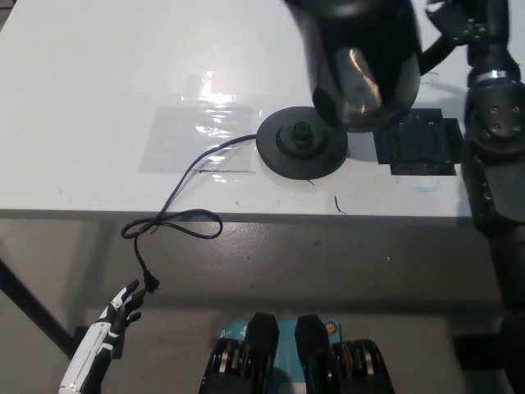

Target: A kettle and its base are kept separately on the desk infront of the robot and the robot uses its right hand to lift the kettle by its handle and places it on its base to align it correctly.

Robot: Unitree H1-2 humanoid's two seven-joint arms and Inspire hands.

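Black fingers of my right hand (463,23) are wrapped around the kettle's handle (433,45) at the top right, holding the kettle (358,61) in the air. It hangs over the right edge of the round base (301,144) on the white desk (98,107), not yet seated. I judge it rigid, glossy and fairly heavy, so the handle is the only safe hold. Low at the left, my white left hand (115,316) rests with fingers apart, near the cord's plug (151,283).
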